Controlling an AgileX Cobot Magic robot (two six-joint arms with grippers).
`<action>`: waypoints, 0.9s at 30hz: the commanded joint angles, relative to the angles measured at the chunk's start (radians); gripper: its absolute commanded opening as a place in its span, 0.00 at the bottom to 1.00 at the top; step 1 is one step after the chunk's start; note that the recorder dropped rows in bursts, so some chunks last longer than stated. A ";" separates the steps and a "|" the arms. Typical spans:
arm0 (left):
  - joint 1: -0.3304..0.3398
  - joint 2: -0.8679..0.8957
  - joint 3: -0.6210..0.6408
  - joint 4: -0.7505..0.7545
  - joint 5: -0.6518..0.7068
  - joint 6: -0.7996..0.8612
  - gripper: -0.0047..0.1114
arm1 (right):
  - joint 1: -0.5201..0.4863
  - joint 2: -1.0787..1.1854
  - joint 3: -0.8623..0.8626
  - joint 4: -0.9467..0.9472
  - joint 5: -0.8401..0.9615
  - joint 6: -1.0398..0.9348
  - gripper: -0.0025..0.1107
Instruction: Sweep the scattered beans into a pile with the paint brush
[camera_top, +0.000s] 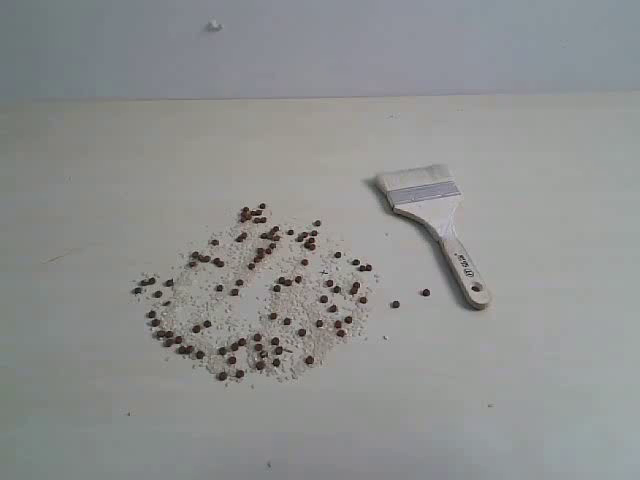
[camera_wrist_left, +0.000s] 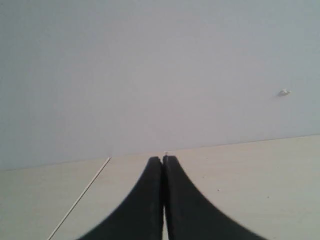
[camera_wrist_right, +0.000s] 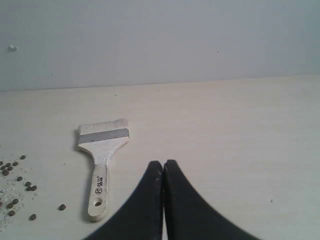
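- Black fingers pressed flat together: my left gripper (camera_wrist_left: 163, 159) is closed with nothing between its tips, and it hangs over a bare stretch of the pale table (camera_wrist_left: 260, 175).
- My right gripper (camera_wrist_right: 163, 163) is closed in the same way, tip against tip and empty, clear of everything on the table.
- Closest to my right claw lies the paint brush (camera_wrist_right: 102, 150), flat on the table and untouched by either claw.
- In the exterior view the brush sits right of the middle. Its off-white bristles point toward the wall (camera_top: 400, 40), and its wooden handle slants toward the near edge, ending in a hole.
- Silver metal bands the brush between bristles and handle, and a small dark mark is printed on the handle.
- Further left, the beans (camera_top: 285, 282) lie scattered in a loose, wide patch near the table's middle, not gathered into any pile.
- Whitish crumbs (camera_top: 240, 310) are mixed in among them, thickest toward the near side of the patch.
- Two stray beans lie apart from the patch, between it and the handle's end.
- A small white speck (camera_top: 214, 25) sits on the grey wall behind.
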 joint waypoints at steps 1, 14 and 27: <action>0.001 -0.007 0.001 -0.002 0.001 -0.001 0.04 | -0.001 -0.006 0.005 -0.017 -0.034 -0.019 0.02; 0.001 -0.007 0.001 -0.002 0.001 -0.001 0.04 | -0.001 -0.006 0.005 0.079 -0.612 0.064 0.02; 0.001 -0.007 0.001 -0.002 0.001 -0.001 0.04 | -0.001 0.072 -0.168 -0.060 -0.716 0.200 0.02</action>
